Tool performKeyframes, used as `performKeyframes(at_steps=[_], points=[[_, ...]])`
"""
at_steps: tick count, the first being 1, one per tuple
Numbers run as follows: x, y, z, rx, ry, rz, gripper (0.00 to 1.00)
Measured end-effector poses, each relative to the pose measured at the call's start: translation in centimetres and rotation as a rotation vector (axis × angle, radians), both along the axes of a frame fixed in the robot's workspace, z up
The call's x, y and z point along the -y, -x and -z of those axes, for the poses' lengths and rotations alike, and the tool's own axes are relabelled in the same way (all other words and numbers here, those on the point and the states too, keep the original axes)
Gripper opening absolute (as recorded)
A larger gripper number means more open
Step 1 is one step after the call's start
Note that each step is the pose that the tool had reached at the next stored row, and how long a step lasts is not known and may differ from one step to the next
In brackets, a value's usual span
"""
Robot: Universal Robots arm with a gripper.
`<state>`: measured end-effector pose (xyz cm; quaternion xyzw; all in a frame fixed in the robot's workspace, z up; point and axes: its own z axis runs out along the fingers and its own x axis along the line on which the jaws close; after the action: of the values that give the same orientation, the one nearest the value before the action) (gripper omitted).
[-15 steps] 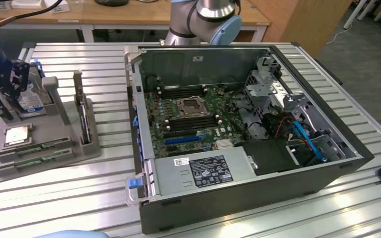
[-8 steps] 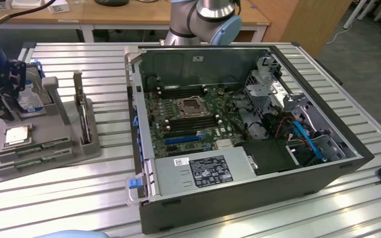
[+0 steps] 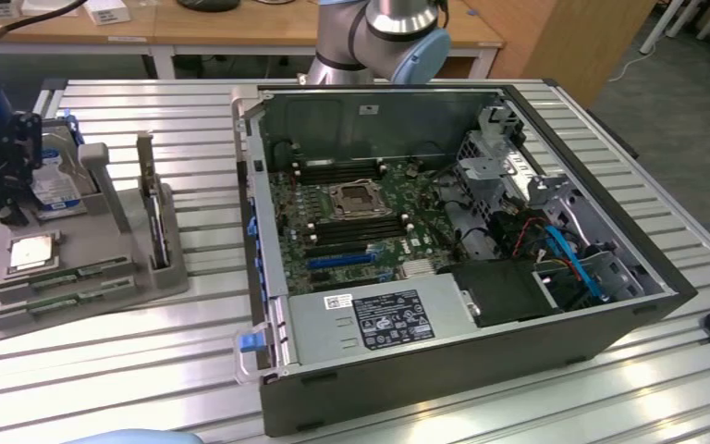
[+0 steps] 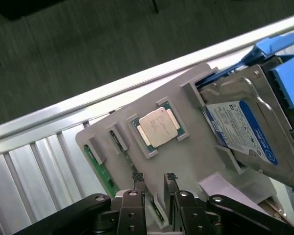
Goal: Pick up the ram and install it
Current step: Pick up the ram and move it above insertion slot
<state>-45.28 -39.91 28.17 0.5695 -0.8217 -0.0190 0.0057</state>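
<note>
Two ram sticks (image 3: 84, 274), thin green boards, lie in slots at the front of a grey holder (image 3: 145, 277) on the exterior view's left. In the wrist view one ram stick (image 4: 102, 171) shows green beside the fingers, and a second one (image 4: 157, 211) lies in line with the gap between them. My gripper (image 3: 12, 215) hangs over the holder's back left, above the silver CPU (image 3: 32, 252). Its two fingertips (image 4: 137, 179) stand apart with nothing between them; the gripper (image 4: 154, 180) is open, above the holder and apart from the sticks.
A hard drive (image 4: 240, 132) with a blue-white label stands in the holder beside the CPU (image 4: 158, 127). The open computer case (image 3: 454, 305) fills the table's middle, its motherboard (image 3: 355, 217) with an open CPU socket and dark memory slots exposed. The slatted table's edge (image 4: 88, 100) runs just past the holder.
</note>
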Motion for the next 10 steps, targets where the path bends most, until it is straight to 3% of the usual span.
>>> performKeyframes(at_steps=[10], points=[[0.0,0.0,0.07,0.0005,0.0001,-0.179,0.29]])
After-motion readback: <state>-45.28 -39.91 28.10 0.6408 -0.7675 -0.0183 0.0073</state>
